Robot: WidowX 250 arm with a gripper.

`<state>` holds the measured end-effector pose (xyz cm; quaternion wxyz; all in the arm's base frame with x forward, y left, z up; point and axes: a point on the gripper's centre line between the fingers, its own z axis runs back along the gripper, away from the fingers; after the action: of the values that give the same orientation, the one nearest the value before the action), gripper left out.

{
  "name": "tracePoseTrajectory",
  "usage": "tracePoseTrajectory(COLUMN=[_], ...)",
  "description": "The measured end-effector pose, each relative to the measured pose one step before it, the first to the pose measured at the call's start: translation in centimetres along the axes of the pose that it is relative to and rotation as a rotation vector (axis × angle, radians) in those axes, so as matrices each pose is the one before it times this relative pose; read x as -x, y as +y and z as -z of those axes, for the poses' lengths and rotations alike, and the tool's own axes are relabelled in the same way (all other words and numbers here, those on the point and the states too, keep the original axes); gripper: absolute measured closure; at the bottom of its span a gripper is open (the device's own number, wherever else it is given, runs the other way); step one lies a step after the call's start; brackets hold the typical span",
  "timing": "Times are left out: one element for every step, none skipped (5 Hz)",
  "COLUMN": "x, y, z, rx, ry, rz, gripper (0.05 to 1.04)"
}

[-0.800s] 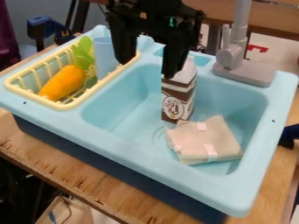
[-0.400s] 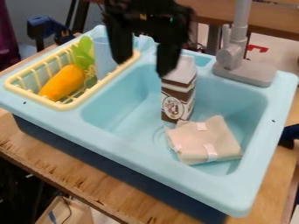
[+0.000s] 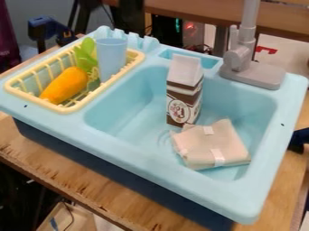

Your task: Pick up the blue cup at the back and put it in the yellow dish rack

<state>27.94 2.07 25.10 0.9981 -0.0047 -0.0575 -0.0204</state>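
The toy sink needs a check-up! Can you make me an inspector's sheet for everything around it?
Surface: light blue toy sink on a wooden table.
Things: brown-and-white carton upright in the basin; folded beige cloth beside it. I can't tell whether they touch.
Clutter: yellow rack holds an orange toy vegetable and a blue cup.
Gripper: nothing seen touching the carton or cloth.
Cables: thin dark cable by the open box at lower left.
Surroundings: grey toy faucet at the sink's back; blue clamp behind, at upper left.
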Motion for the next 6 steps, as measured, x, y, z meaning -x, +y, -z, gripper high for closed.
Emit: tracePoseTrajectory(x=[-1.053, -1.279, -1.228, -1.237, -1.161, -0.725], y=[2.416, 1.044, 0.902, 0.403, 0.522, 0.369], z=[0.525, 1.847, 2.182, 1.277, 1.56, 1.486], rx=[-0.0039, -0.0074, 0.0291, 0.0144, 0.0102, 0.0133], ry=[-0.0044, 0.029, 0.0099, -0.0045, 0.024, 0.0276], rz=[0.042, 0.0568, 0.0366, 0.0133, 0.0029, -0.005], gripper=[0.082, 0.082, 0.082, 0.082, 0.082, 0.082])
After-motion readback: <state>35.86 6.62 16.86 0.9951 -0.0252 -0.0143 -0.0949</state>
